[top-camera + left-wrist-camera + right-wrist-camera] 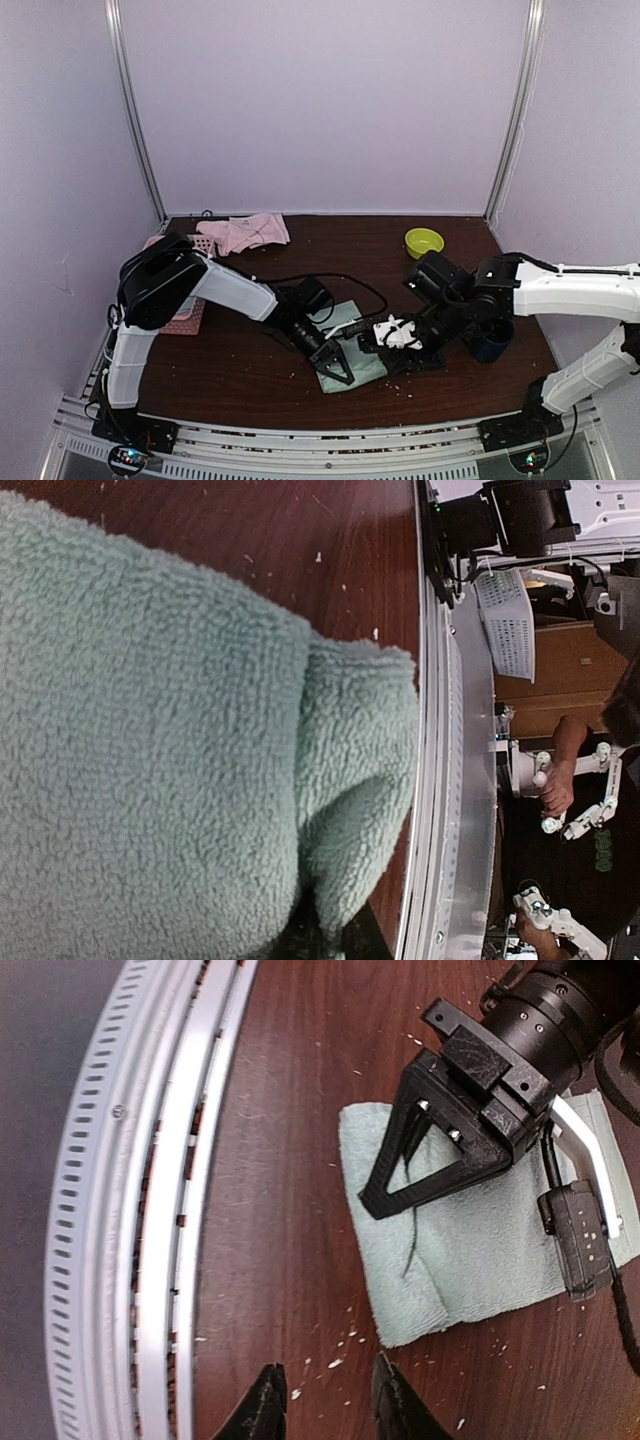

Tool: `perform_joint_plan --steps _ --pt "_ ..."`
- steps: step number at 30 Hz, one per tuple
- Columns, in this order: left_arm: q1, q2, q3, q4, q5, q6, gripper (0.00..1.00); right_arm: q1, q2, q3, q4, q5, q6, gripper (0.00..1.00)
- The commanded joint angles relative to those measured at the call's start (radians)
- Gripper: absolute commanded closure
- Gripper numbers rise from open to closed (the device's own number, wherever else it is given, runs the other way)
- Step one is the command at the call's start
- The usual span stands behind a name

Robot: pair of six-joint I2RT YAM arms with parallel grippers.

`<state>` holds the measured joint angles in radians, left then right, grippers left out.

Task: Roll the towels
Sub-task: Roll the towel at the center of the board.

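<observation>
The sage green towel (352, 345) lies folded on the dark table near the front edge, and it fills most of the left wrist view (150, 740). My left gripper (343, 372) rests on it, jaws shut, with a fold of the green towel pinched between them (322, 938). In the right wrist view its black triangular fingers (420, 1160) lie across the towel (480, 1250). My right gripper (326, 1385) is open over bare wood just off the towel's near corner, nothing between its fingers. The pale pink towel (246, 232) lies crumpled at the back left.
A pink basket (186, 316) sits at the left edge, partly behind the left arm. A yellow-green bowl (424, 241) stands at the back right, and a dark cup (490, 345) is under the right arm. The metal rail (140, 1210) runs along the table's front. White crumbs dot the wood.
</observation>
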<state>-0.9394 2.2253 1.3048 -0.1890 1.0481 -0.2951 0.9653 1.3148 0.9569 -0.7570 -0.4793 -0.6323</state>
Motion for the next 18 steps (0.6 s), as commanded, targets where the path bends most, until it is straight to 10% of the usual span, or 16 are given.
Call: perform_joint_plan --steps 1,18 --pt "-0.007 0.060 0.000 -0.087 -0.036 -0.010 0.97 0.047 0.089 -0.029 0.223 0.183 0.013 0.67" --pt "-0.006 0.063 0.010 -0.112 -0.034 0.014 0.96 0.086 0.339 -0.064 0.391 0.201 -0.002 0.65"
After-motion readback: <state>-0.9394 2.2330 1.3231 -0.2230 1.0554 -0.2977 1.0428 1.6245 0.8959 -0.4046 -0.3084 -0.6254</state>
